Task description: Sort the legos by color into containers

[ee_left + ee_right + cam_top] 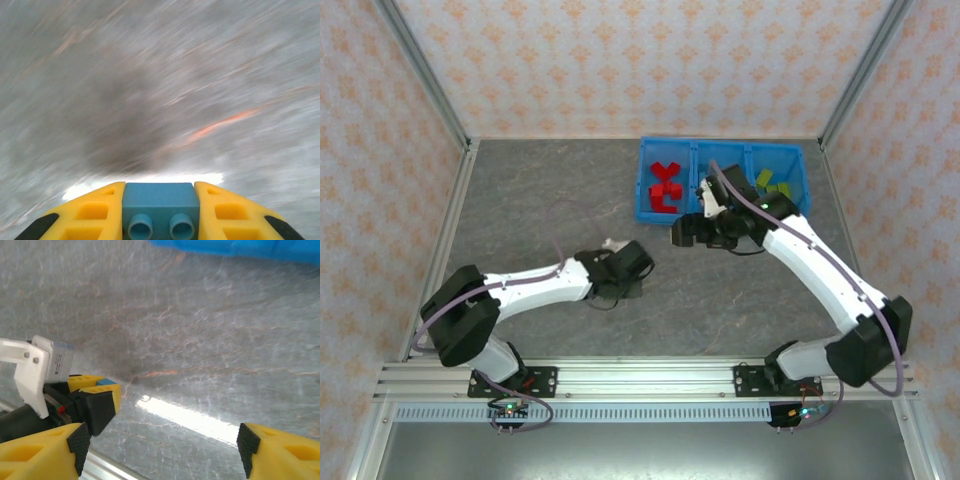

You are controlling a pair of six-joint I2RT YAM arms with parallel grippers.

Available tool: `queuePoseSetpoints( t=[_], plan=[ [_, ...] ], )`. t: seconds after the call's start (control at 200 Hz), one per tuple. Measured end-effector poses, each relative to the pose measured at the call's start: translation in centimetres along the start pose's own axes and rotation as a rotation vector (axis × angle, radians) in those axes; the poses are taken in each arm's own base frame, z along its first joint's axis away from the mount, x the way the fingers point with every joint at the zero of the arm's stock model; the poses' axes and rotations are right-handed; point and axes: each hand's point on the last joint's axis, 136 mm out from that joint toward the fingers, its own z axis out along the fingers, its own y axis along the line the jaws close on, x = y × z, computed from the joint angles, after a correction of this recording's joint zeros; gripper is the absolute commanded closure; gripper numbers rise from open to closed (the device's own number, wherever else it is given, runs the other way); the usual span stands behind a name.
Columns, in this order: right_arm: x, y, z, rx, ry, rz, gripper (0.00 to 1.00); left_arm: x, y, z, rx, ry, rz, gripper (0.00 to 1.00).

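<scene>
Holding a light blue lego (160,202) in my left claw (640,262), shut on its sides, studs toward the wrist camera. The blue bin (650,212) lies far and right of it. Red legos (666,186) are in its left compartment, yellow-green legos (775,186) in its right, so the middle compartment (730,155) is the likely target. My right claw (685,232), wide and empty, hangs just near of the bin, between left claw and target, and stands in the way.
</scene>
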Motion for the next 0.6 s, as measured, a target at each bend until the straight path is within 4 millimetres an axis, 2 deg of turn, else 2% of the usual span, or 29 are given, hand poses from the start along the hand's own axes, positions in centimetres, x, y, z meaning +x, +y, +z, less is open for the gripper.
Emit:
queuePoseSetpoints(
  t=[0.17,0.305,0.445,0.546,0.601],
  plan=[
    [-2.5,-3.3,-5.5,0.188,-0.274,0.070,0.18,-8.8,-10.7,-2.3,0.164,-0.157,0.113,0.86],
    [-3.3,-4.6,-9.1,0.249,-0.425,0.121,0.17,-14.0,-16.6,-2.0,0.213,-0.261,0.189,0.86],
    [-3.2,-5.7,-11.0,0.289,-0.504,0.158,0.17,-18.7,-19.9,0.4,0.222,-0.328,0.228,0.86],
    [-2.6,-6.3,-10.9,0.301,-0.510,0.176,0.17,-21.8,-20.8,2.6,0.206,-0.374,0.243,0.85],
    [-2.2,-6.6,-10.7,0.304,-0.505,0.187,0.17,-23.0,-20.8,3.8,0.189,-0.393,0.257,0.81]
  ],
)
